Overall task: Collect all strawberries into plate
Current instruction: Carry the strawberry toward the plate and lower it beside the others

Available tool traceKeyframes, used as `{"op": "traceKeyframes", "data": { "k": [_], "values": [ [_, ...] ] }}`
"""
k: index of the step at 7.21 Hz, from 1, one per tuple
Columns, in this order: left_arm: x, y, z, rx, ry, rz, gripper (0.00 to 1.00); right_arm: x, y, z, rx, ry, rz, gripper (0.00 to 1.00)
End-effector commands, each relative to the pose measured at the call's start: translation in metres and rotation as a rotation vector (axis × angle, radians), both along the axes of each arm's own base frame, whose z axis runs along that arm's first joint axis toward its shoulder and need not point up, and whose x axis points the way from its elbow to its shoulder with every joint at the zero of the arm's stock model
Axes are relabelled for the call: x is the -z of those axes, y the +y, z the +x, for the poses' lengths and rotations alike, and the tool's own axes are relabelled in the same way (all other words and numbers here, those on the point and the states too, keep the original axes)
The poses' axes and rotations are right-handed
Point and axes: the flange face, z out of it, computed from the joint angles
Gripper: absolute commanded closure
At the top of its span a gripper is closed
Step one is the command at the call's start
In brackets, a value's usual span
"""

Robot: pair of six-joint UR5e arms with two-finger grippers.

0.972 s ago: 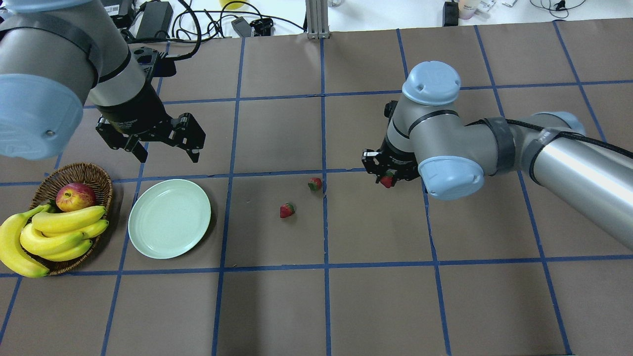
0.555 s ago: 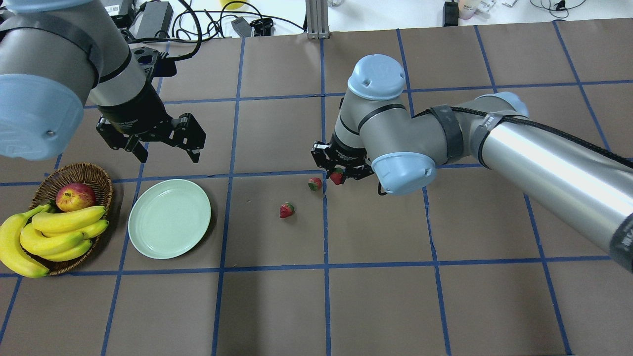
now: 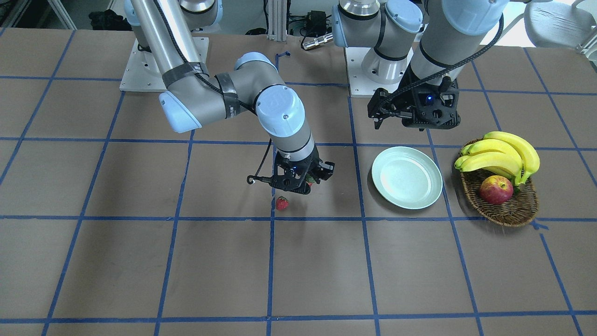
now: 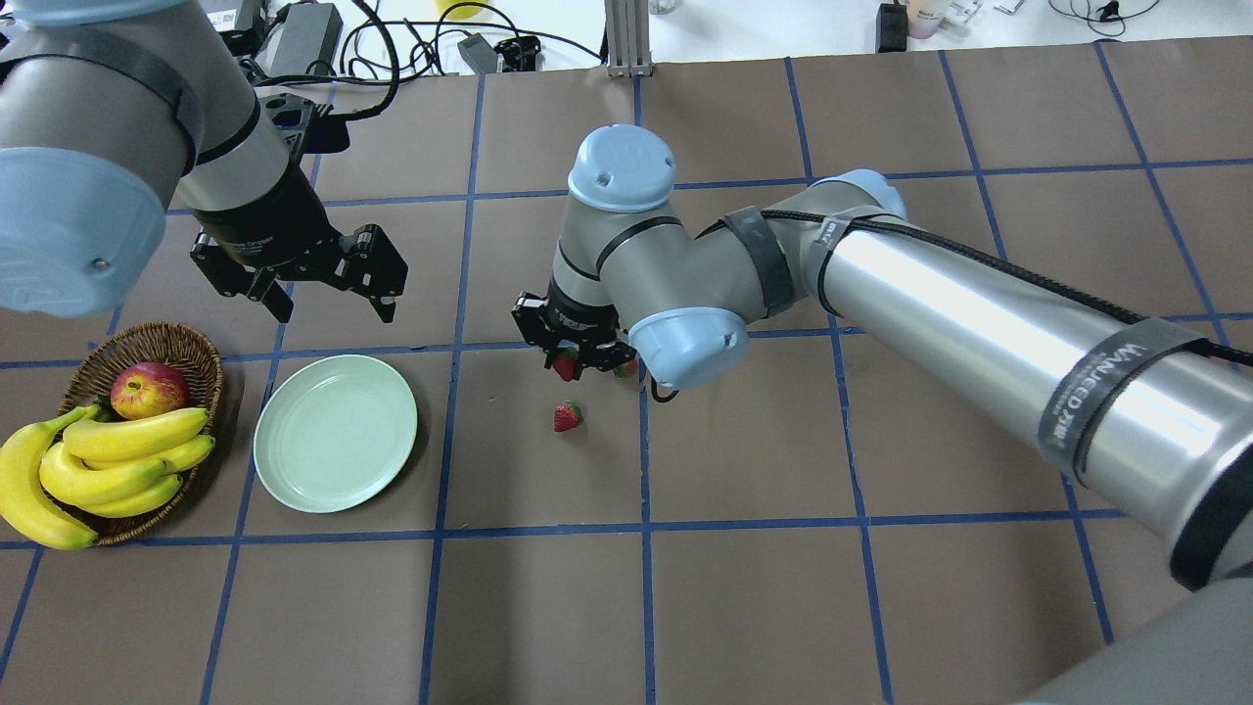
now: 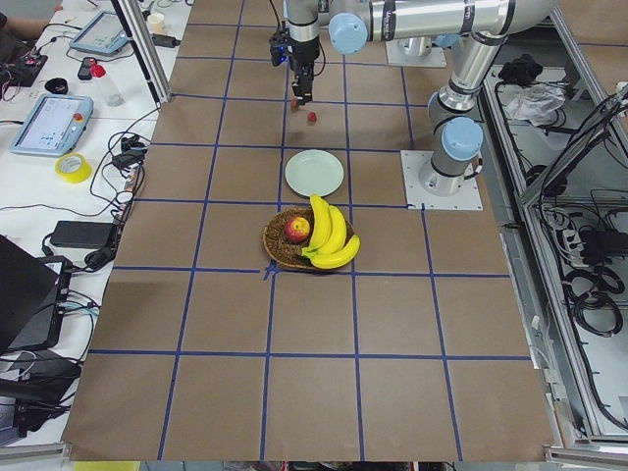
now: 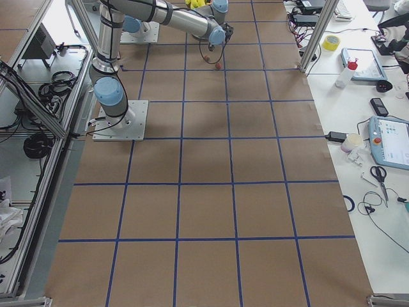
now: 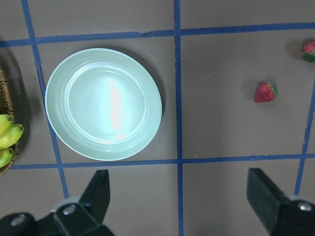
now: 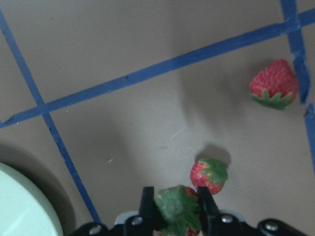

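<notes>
— Right jaws?
— Clamped on one strawberry [image 8: 179,211]; another strawberry [image 8: 210,175] sits on the bench [image 4: 744,587] just past them, a third strawberry [image 8: 273,84] farther.
— Left jaws?
— Spread wide, plate [image 7: 103,103] close by.

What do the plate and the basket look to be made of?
Plate: likely plastic or melamine, pale mint green, smooth and semi-glossy; a soft streak of light reflects off its middle. Ceramic cannot be ruled out. Basket: woven wicker or rattan, brown and matte; interlaced strands show along its rim.
</notes>
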Motion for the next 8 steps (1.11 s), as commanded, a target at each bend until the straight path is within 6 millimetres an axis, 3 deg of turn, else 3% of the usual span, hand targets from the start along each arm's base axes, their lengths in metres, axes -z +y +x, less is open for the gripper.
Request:
{"op": "traceKeyframes", "data": {
  "k": [1, 4, 6, 7, 8],
  "values": [
    [0.0, 0.0, 0.0, 0.0, 0.002, 0.001, 0.0, 0.03, 0.0, 0.03, -0.01, -0.018, 0.001, 0.88],
    [0.0, 0.0, 0.0, 0.0, 0.002, 0.001, 0.0, 0.055, 0.003, 0.038, -0.023, -0.003, 0.027, 0.86],
    [0.0, 0.0, 0.0, 0.0, 0.002, 0.001, 0.0, 0.055, 0.003, 0.036, -0.022, 0.013, 0.019, 0.25],
    [0.0, 0.0, 0.0, 0.001, 0.002, 0.001, 0.0, 0.051, 0.002, 0.036, -0.023, 0.013, 0.009, 0.05],
    [0.002, 0.0, 0.0, 0.003, 0.002, 0.005, 0.0, 0.04, 0.002, 0.035, -0.027, 0.011, 0.0, 0.0]
  ]
}}
